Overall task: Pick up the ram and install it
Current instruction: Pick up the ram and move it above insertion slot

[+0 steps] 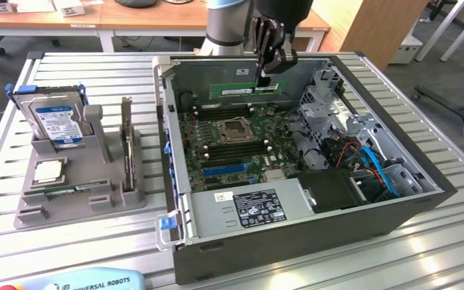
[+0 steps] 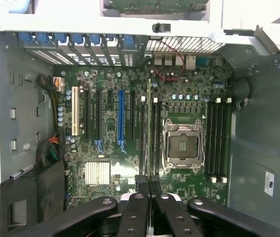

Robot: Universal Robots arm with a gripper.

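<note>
Reaching down from the far side of the table, the arm (image 1: 224, 24) stands nearly upright over the open computer case (image 1: 296, 241), with its black gripper (image 1: 266, 75) pointing straight down. The claw is pressed together on the ram (image 1: 236, 90), pinching the top edge of the green stick near one end. The stick hangs level in the air above the motherboard (image 1: 224, 151), well away from the case's back wall and clear of the board.

From the wrist view, the gripper (image 2: 149, 183) looks down along the ram (image 2: 149, 123), which is seen edge-on as a thin line over the memory slots just beside the CPU socket (image 2: 183, 145).

Inside the case, a power supply (image 1: 248, 208) lies along the near side, and blue cables (image 1: 377, 169) curl by the drive bays at the exterior view's right. On the table (image 1: 449, 254), at the exterior view's left, sits a grey holder (image 1: 79, 193). A hard drive (image 1: 55, 121) stands in it, with an expansion card (image 1: 127, 145) upright beside it.
</note>
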